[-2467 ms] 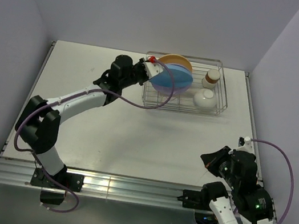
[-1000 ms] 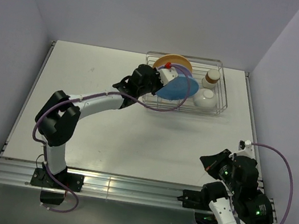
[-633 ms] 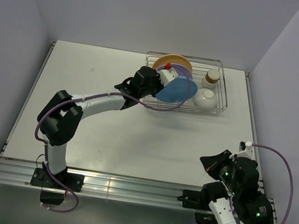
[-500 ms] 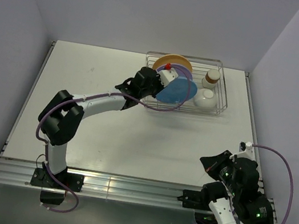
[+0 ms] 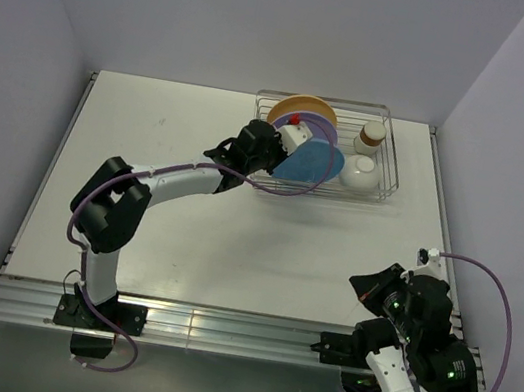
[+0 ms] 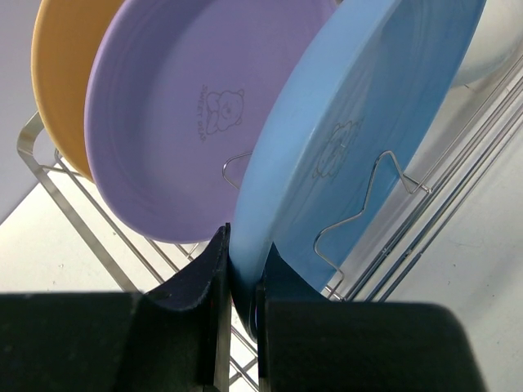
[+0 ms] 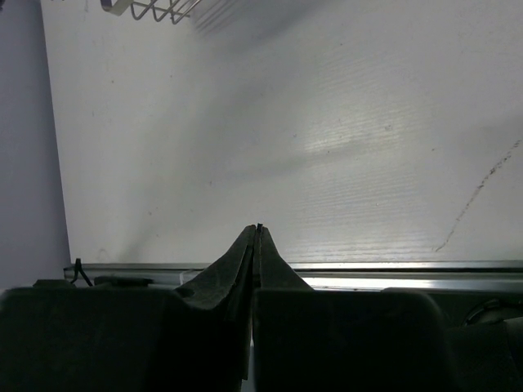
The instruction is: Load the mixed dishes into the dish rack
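Standing in the dish rack (image 5: 393, 168), the blue plate (image 6: 359, 139) is clamped at its rim by the left gripper (image 6: 243, 278); the lavender plate (image 6: 180, 122) and orange plate (image 6: 61, 73) are racked just beyond it. The right gripper (image 7: 257, 245) is pressed together, empty.

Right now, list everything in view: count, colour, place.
table: 1, white, under everything
dish rack: 1, silver wire, table's far right
orange-yellow plate: 1, on edge, rack's left, farthest back
lavender plate: 1, on edge, middle
blue plate: 1, on edge, nearest
bowl: 1, white, rack's right, near
cup: 1, white, brown rim, behind bowl
left gripper: 1, black, shut on blue plate's rim
right gripper: 1, black, shut, empty, near right
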Controlling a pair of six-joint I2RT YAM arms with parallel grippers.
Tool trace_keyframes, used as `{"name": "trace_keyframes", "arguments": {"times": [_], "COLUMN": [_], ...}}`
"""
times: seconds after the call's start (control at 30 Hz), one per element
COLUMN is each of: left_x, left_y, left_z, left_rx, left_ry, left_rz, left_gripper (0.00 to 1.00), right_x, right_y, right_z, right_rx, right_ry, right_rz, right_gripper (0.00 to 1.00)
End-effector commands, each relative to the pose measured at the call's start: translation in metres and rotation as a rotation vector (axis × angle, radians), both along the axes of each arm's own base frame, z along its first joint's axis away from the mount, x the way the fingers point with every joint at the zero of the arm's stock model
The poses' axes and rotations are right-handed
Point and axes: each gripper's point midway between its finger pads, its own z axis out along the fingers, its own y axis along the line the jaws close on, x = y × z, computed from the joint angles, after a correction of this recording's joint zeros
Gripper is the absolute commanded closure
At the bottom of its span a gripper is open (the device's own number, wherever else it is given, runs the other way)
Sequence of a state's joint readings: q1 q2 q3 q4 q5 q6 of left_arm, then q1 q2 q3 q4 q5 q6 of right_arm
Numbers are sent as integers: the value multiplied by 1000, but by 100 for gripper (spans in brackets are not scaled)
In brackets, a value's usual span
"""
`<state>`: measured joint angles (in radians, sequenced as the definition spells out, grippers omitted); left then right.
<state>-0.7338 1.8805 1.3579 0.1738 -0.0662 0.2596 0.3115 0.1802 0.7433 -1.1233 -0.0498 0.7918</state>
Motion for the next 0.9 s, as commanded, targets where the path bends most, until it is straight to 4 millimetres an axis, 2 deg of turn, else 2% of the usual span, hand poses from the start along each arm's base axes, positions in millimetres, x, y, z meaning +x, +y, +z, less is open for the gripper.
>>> {"name": "trace_keyframes", "arguments": {"times": [0.0, 0.5, 0.87], "left_x": [0, -4, -6], "left_y": [0, 6, 19], "left_z": [-14, -47, -59], "left_rx": [-13, 31, 51], "left_ry": [43, 123, 161], "left_rz": [38, 67, 124], "left_gripper": [100, 100, 100], "right_x": [2, 2, 1], "right_y": [1, 2, 3], "right_z": [2, -6, -8], "right_rx": [12, 17, 30], "right_ry": [-21, -9, -6], "right_rz": [-4, -4, -3], "right_gripper": [100, 100, 100]}}
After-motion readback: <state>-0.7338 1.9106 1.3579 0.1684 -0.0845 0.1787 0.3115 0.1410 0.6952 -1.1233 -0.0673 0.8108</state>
